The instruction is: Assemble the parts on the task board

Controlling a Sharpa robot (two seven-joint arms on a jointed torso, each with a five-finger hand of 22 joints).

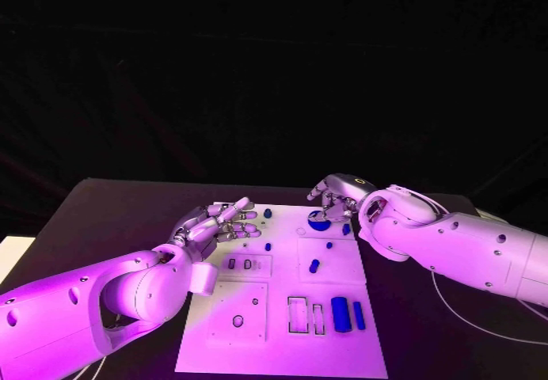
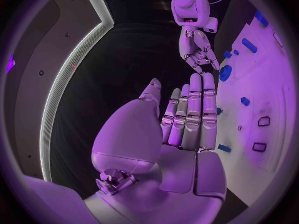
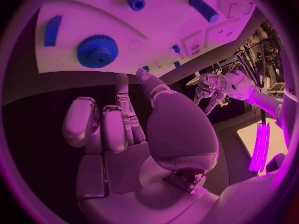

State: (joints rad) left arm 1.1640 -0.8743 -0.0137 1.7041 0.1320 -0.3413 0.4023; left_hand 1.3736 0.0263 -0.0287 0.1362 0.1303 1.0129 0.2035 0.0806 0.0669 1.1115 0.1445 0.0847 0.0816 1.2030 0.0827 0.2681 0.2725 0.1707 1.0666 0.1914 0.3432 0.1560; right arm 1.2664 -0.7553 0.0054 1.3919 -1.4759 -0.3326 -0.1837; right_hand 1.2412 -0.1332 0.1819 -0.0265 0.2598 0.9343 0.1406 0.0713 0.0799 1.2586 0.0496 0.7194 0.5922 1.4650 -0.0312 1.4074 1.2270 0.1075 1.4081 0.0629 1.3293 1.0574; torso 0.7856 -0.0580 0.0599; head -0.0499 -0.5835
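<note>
board: white task board sits mid-desk, long axis running 12 to 6 in the head view
left hand: left hand hovers at the board's 9–10 o'clock edge, fingers straight and together, holding nothing – released
right hand: right hand is above the board's 1 o'clock corner, just beside the gear; some fingers curled, others pointing down, no part seen in it – reads as empty, contact with the gear not resolvable
gear: blue gear lies flat near the 12–1 o'clock end, looks loose
loose-looking parts: two blue cylinders lie side by side at the 5 o'clock end, next to empty rectangular outlines
small parts: small blue pegs dotted around board centre; seated or loose – cannot tell
open slots: oval hole at 7 o'clock is unfilled
progress: judging early-to-mid; gear, cylinders and several recesses still to go
</note>
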